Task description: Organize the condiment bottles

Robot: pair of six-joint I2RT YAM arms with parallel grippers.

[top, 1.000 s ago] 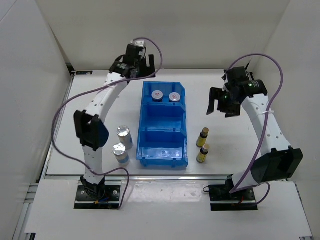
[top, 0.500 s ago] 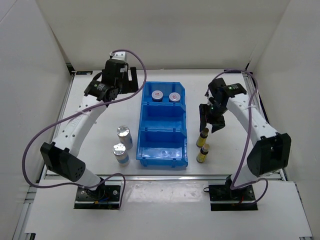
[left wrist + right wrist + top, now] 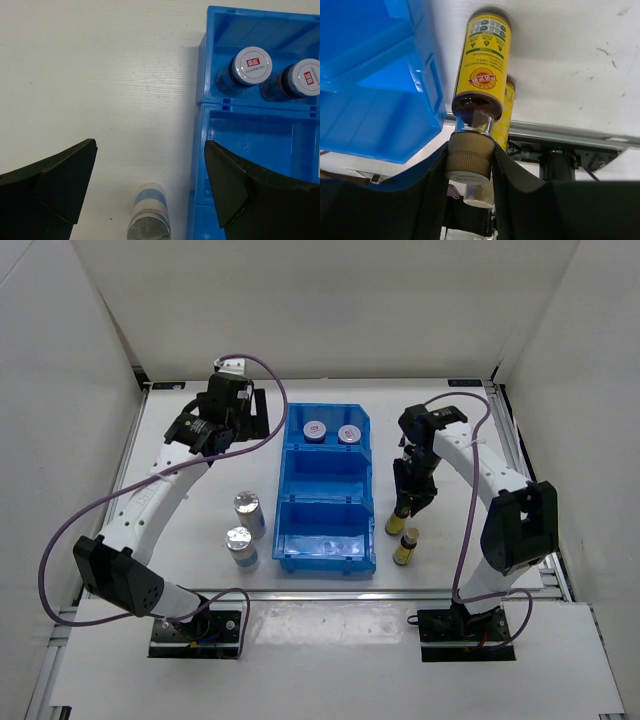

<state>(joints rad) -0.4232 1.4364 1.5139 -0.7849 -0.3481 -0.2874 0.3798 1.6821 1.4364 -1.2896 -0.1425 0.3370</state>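
Right end effector: clenched on the cap of an amber bottle with a yellow label. Both fingers press the cap from either side. Bottle stands just beside the right wall of the blue bin, level with its near compartment. Cannot tell whether its base is on the surface or just off it.

2nd amber bottle: same yellow label, right of the bin too, slightly nearer the arm bases than the held one and just beside it. Upright, nothing gripping it. In the right wrist view it shows partly behind the held bottle.

Left end effector: released, fingers spread wide, nothing between them. Hangs over the surface left of the bin's far compartment.

Bin: 3 compartments in a row, far to near. Far compartment holds 2 white-lidded jars, red marks on the lids, side by side, upright. Middle compartment shows bare blue floor.

Left of the bin: 2 silver-topped cylinders, blue-white bodies, upright on the surface, 1 level with the near compartment, the other a little nearer the arm bases. Close together, apart from the bin wall. Left wrist view catches only 1 of them.
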